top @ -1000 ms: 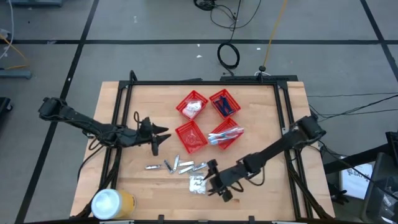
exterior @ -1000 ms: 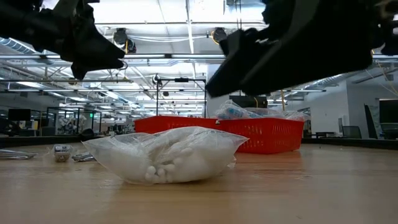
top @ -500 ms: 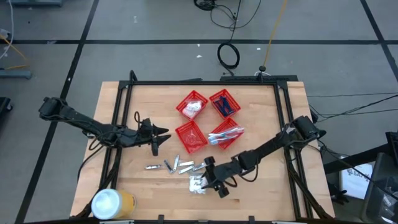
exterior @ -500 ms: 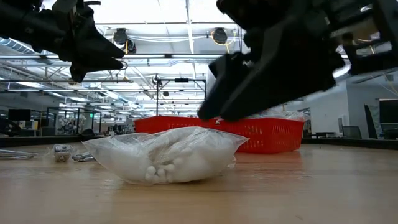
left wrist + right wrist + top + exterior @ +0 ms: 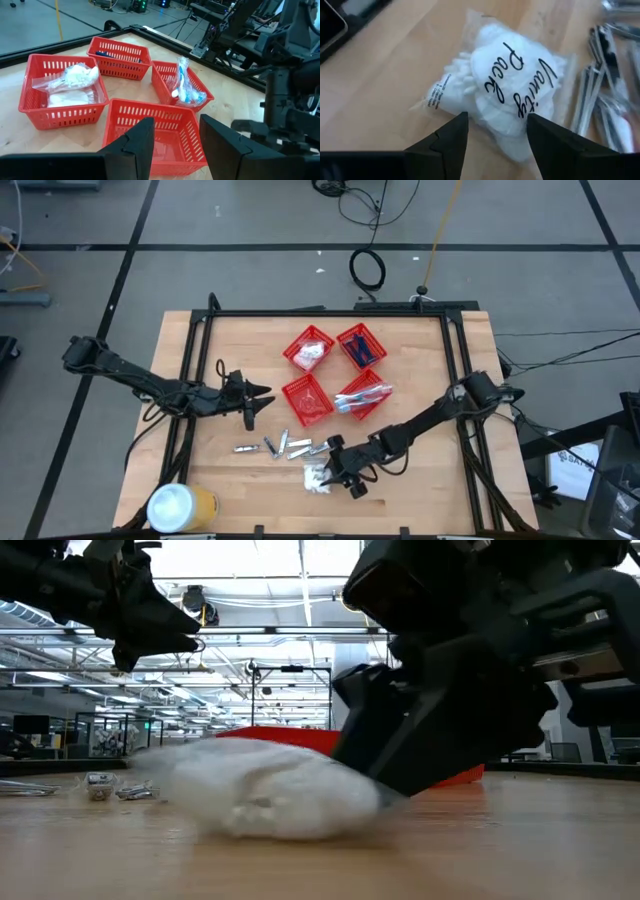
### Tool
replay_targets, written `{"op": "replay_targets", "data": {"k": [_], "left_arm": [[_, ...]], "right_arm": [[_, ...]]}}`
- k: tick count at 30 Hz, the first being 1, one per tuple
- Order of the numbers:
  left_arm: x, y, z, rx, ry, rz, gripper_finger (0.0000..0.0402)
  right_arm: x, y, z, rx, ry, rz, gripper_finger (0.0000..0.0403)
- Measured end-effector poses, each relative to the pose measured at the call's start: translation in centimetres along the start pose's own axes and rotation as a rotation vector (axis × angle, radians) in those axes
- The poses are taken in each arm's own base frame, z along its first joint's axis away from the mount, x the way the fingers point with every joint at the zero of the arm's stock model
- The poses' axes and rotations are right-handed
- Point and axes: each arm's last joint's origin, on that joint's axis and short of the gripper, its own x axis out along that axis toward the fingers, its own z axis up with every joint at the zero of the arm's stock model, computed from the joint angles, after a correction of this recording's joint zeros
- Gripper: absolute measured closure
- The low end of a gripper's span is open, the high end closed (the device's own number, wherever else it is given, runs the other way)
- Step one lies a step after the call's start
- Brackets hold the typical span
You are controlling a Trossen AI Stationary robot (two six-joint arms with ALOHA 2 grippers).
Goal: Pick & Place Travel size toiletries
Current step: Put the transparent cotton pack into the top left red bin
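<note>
Change: my right gripper (image 5: 333, 471) has slid in and dropped onto the vanity pack (image 5: 318, 477); a second back it hung just off the pack's edge. The left arm has not shifted.
Right arm: stretched long and low across the table, its jaws parted with one finger either side of the pack's near edge, not yet clamped.
Left arm: my left gripper (image 5: 262, 403) hovers well away from the pack, beside the empty red basket (image 5: 306, 401), jaws partly apart, holding nothing.
Writing: black script "Vanity Pack" on the pack (image 5: 506, 92); small print along its side that I cannot read.
Materials: clear crinkled plastic bag, soft white pads and swabs inside; wooden tabletop (image 5: 220, 350).
Nearby: silvery nail clippers just beyond the pack; four red mesh baskets farther on.
</note>
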Motion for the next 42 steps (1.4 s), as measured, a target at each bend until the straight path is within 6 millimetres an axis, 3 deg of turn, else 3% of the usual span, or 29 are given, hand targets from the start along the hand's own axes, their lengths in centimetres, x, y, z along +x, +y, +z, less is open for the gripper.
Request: {"op": "replay_targets", "data": {"k": [7,16,23,30,35,42], "left_arm": [[0.0,0.0,-0.1,0.000,0.005,0.003,0.0249],[0.0,0.0,0.0,-0.021,0.001,0.001,0.0250],[0.0,0.0,0.1,-0.050,-0.007,0.002,0.0250],[0.0,-0.4,0.6,-0.202,-0.043,-0.056,0.0250],[0.7,-1.1,0.6,-0.207,-0.062,-0.137,0.0250],[2.4,-1.4,0.9,-0.194,-0.174,-0.134,0.0250]], "right_arm": [[0.3,-0.1,-0.2,-0.003,0.000,-0.016,0.0256],[0.1,-0.1,0.1,-0.052,-0.019,-0.016,0.0394],[-3.2,0.5,2.9,-0.148,-0.082,-0.073,0.0401],[-8.4,-0.2,5.8,-0.309,-0.092,-0.506,0.0402],[-10.1,-2.1,5.8,-0.361,-0.064,-0.754,0.0402],[-10.5,-5.4,5.1,-0.360,-0.102,-0.882,0.0402]]}}
